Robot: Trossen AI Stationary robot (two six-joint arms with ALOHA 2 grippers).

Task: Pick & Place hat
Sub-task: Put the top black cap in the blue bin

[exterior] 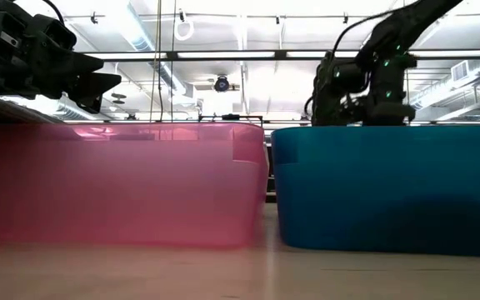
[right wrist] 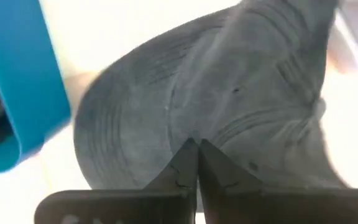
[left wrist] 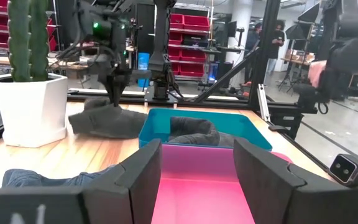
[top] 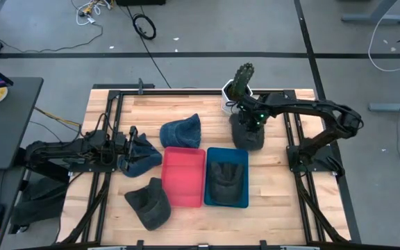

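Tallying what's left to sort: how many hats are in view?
5. One dark hat in the blue bin; one gray hat beyond it at the right gripper; blue hat behind the red bin; another by the left gripper; dark hat nearest the front. More may be hidden.

Under my right jaws lies a dark grey hat (top: pixel 247 136), crumpled on the surface just behind the blue bin (top: pixel 244 200), which holds a second dark grey hat (top: pixel 226 178) lying flat inside. A blue denim hat (top: pixel 182 131) sits behind the empty red bin (top: pixel 183 198), another blue hat (top: pixel 141 154) lies just left of that bin under my left jaws. A dark grey hat (top: pixel 150 203) rests near the front edge.
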